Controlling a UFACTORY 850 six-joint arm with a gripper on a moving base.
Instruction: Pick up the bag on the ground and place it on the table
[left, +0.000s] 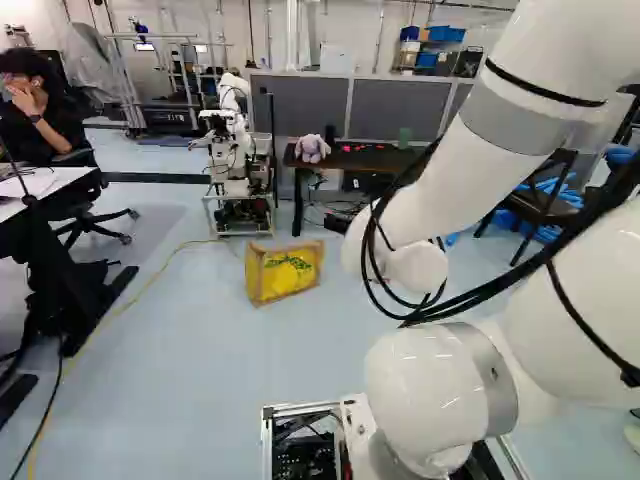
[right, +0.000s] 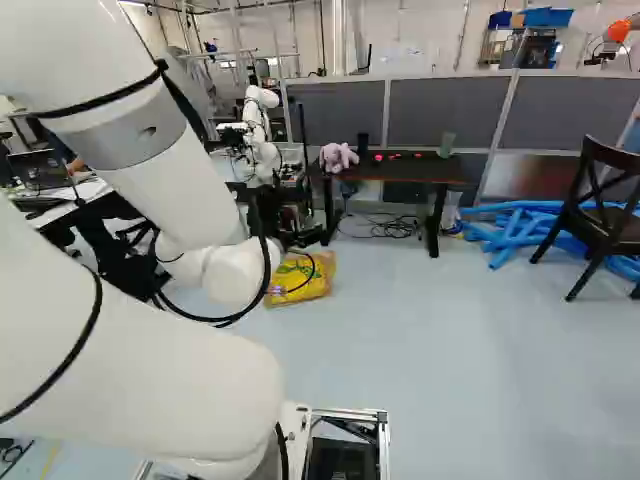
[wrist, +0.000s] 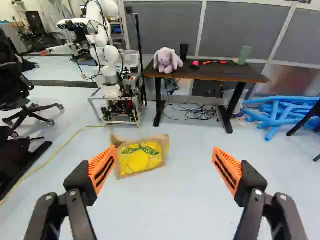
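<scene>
The black hand (wrist: 165, 150) is open, its two orange-padded fingers spread well apart. Pale blue floor (wrist: 160, 210) stretches ahead. On it stands a dark-topped table (wrist: 220, 73), with another robot (wrist: 107, 75) beside it and loose blue tubes (wrist: 275, 112) near its far end. A yellow and brown bag (wrist: 142, 157) rests on the floor near that robot's base. On the table sit a lilac plush rabbit (wrist: 166, 61) and a green cup (wrist: 244, 55).

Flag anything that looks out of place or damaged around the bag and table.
Blue tubes lie jumbled on the floor beside the table, and black cables lie tangled beneath it: both look untidy. The yellow bag shows no visible tear.
</scene>
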